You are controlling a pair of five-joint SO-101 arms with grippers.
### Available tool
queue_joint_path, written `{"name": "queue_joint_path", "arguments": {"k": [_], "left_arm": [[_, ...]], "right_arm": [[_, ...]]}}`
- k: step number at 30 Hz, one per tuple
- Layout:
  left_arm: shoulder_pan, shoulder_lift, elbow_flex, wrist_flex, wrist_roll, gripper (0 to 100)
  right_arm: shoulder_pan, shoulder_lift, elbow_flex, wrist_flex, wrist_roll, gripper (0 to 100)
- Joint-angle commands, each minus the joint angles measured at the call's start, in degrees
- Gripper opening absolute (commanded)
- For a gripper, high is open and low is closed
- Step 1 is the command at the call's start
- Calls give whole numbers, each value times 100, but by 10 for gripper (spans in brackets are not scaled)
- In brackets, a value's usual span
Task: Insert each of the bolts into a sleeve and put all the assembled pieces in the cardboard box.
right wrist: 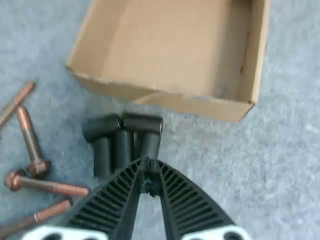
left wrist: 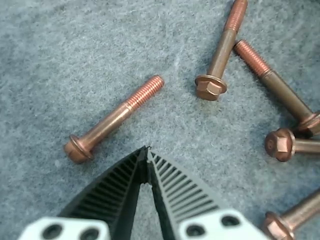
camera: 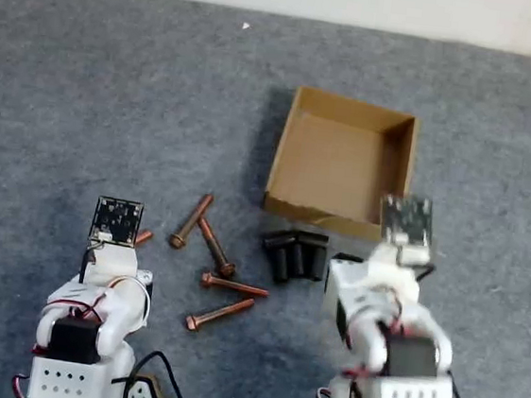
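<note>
While both arms sit along the lower edge of the high view, the left arm (camera: 91, 319) in the lower left and the right arm (camera: 391, 341) in the lower right, the cardboard box (camera: 338, 161) lies open in the upper middle of the frame, its bare brown floor showing. Just below the box's near wall, a cluster of black sleeves (camera: 296, 254) lies on the grey carpet (camera: 86, 95), the pieces touching one another. To the left of the sleeves, near the centre of the frame, four copper bolts (camera: 215, 248) lie loose, two of them crossing at a slant and two more below. A fifth bolt (camera: 144, 237) peeks out beside the left arm's camera board.

On the left wrist view, the left gripper (left wrist: 146, 155) has its ribbed fingers pressed together, pinching nothing, and that fifth bolt lies just beyond its tip, apart from it. On the right wrist view, the right gripper (right wrist: 146, 165) is likewise pressed together and holds nothing. Its tip sits over the near ends of the sleeves; it does not touch them.
</note>
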Motion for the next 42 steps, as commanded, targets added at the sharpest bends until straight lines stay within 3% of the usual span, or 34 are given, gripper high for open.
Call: {"name": "queue_joint_path", "arguments": {"k": [1,9,18,28,33,37,42], "left_arm": [[-57,-57,-321,-18,35,7],[-66,-57,-303,-18,35,7],[-66,-57,-303,-18,44,7],[-75,-57,-295,-18,44,7],[-75,-57,-295,-18,44,6],[-75,-57,-286,-18,44,6],[-75,-57,-295,-18,44,6]], "right_arm": [[-488,1420,-602,-224,-62,30],[-646,3169,-1024,-769,-1020,211],[-664,4708,-1103,-1886,-1020,209],[-655,6079,-1815,-1991,-1029,209],[-646,6378,-1868,-2000,-941,125],[-655,6396,-1868,-1974,-202,0],[-673,6281,-1868,-1411,-141,4]]}}
